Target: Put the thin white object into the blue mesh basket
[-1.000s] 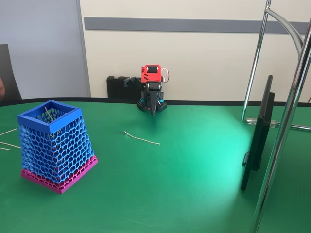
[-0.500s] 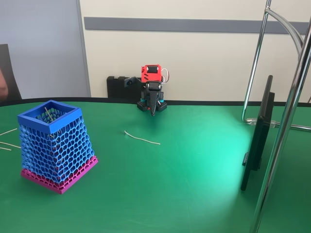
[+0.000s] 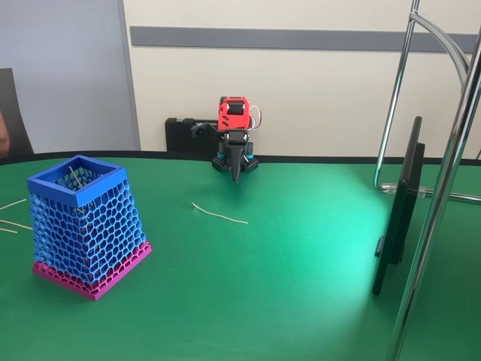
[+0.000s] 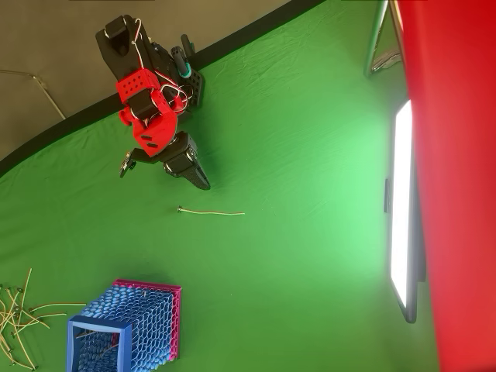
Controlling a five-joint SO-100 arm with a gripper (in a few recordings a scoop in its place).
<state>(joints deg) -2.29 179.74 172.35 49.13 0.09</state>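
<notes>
strand (image 3: 219, 215) on table – hand (image 3: 235, 177) apart

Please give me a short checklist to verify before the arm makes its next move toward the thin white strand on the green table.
1. Strand lies free on the green table, nothing on it: ok.
2. Gripper holds nothing, hangs apart from the strand: ok.
3. Gripper jaws open enough for a grasp: not ok, they look shut.
4. Blue basket stands upright with its top open: ok.
5. Path from strand to basket is free of obstacles: ok.
6. Other pale strands beside the basket are far from the target: ok.
</notes>
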